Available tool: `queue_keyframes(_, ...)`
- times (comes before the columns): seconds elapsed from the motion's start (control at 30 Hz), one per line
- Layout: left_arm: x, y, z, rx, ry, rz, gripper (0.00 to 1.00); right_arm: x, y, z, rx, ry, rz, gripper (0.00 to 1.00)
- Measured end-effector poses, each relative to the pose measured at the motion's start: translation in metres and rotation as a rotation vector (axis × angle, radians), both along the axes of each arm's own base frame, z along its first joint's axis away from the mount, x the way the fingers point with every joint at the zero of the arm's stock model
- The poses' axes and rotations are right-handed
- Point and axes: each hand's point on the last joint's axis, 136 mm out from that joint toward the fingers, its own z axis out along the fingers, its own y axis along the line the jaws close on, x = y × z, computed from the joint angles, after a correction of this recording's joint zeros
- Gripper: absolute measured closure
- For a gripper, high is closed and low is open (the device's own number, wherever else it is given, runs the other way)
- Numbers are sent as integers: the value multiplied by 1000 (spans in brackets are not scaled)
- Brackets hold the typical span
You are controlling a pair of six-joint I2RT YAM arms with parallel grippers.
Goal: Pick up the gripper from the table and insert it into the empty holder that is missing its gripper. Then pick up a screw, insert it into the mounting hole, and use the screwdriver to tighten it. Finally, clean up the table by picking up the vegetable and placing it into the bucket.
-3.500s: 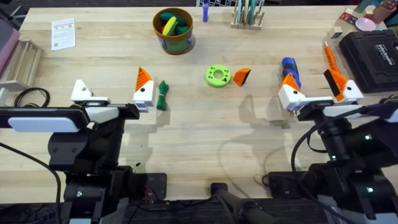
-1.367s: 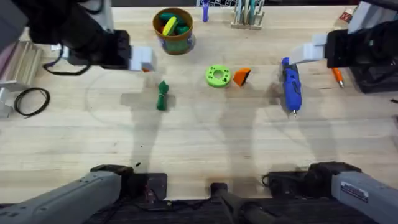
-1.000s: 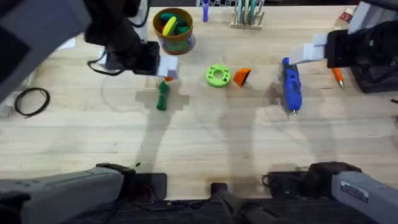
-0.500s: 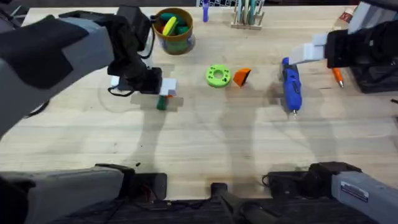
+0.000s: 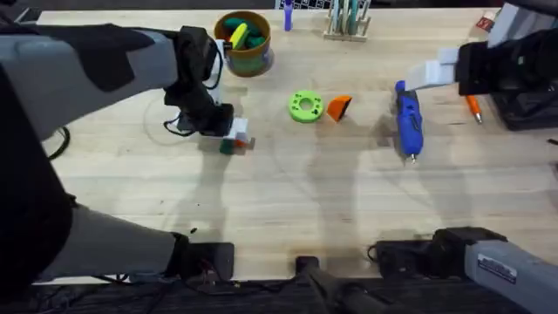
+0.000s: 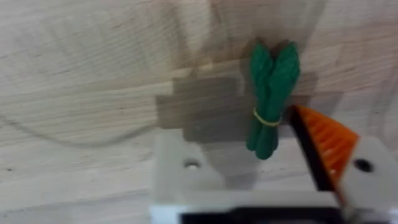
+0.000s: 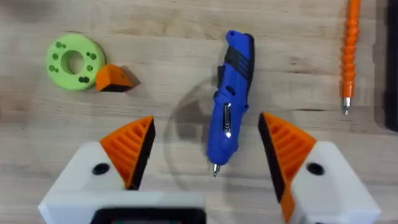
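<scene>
Left arm reaches in big and dark over the counter, blocking much of the left side; a black cable loop by it is half hidden. Left claw sits low over the vegetable, which is mostly covered in the overhead view, just a bit of dark green showing under the white block. In the left wrist view the vegetable lies flat on the wood between the spread fingers, claw released, nothing gripped; whether the orange tip actually touches the vegetable can't be told. The other finger is the bare white holder, no orange tip on it, its lower part cut off by the frame edge. Bucket stands at the far edge, just beyond the left arm, yellow and green toys inside. Mid-counter: green disc with the loose orange gripper just beside it, touching or nearly so. Screwdriver lies flat to the right, metal tip toward the arm bases. Right claw hangs above it, mostly hidden behind its own dark body; in the right wrist view both orange fingers stand wide apart, released, the screwdriver between them on the counter below. Thin orange tool lies near the right edge, partly hidden.
</scene>
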Motion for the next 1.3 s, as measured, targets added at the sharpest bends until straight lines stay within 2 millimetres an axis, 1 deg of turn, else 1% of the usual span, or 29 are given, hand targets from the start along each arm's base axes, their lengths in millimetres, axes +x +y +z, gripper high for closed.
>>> queue_keyframes(0.03,0,-1,0,-3,-1,-2,277,0,0,0,0,0,0,9)
queue_keyframes(0.17,3,-6,2,-20,-11,-9,890,0,0,0,0,0,0,10)
queue_keyframes(0.2,4,-6,2,-19,-15,-13,974,0,0,0,0,0,0,10)
queue_keyframes(0.27,5,-6,3,-19,-17,-13,987,0,0,0,0,0,0,10)
queue_keyframes(0.47,4,-6,3,-17,-14,10,986,0,0,0,0,0,0,10)
queue_keyframes(0.57,3,-1,5,10,-7,20,986,0,0,0,0,0,0,10)
queue_keyframes(0.67,4,3,15,30,-8,26,986,0,0,0,0,0,0,9)
queue_keyframes(0.7,6,3,22,32,-19,27,986,0,0,0,0,0,0,10)
queue_keyframes(0.77,12,4,42,32,-59,30,986,0,0,0,0,0,0,10)
queue_keyframes(0.9,25,2,95,11,-196,33,986,0,0,0,0,0,0,11)
queue_keyframes(1.03,24,2,144,-11,-321,35,986,0,0,0,0,0,0,11)
queue_keyframes(1.17,20,3,175,-26,-417,38,986,0,0,0,0,0,0,11)
queue_keyframes(1.3,11,5,193,-38,-480,39,986,0,0,0,0,0,0,10)
